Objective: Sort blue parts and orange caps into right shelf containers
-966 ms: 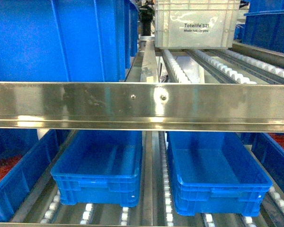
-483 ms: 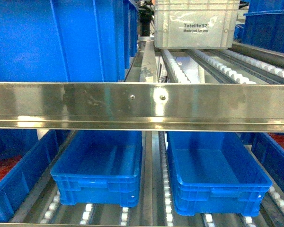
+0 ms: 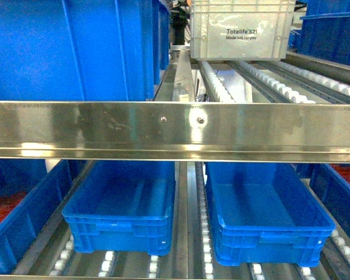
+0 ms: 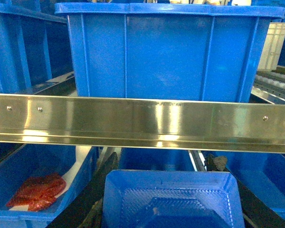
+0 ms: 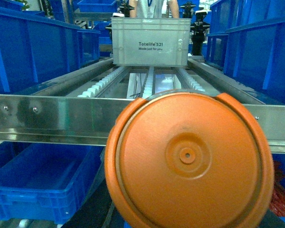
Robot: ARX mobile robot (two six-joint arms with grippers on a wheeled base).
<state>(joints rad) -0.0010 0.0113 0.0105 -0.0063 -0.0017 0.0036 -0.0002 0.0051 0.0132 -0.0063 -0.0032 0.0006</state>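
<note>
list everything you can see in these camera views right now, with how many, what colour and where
Shallow crates: two, blue, both without contents, side by side on the lower shelf's rollers.
Side crates: two, blue, at the lower shelf's left and right edges, each holding red pieces.
Tall crates: several, blue, upper shelf left and right.
Tote: one, translucent white, printed Totelife 521, upper shelf rear.
Shelf rail: one, shiny steel, across the middle of every view.
Roller tracks: several, white rollers, upper shelf right.
Orange cap: one, large round disc, fills the right wrist view.
Blue part: one, tray-shaped, bottom of the left wrist view.
Red bag: one, in the lower-left crate.
Grippers: dark jaws visible at the bottom of the left wrist view, either side of the blue part.
</note>
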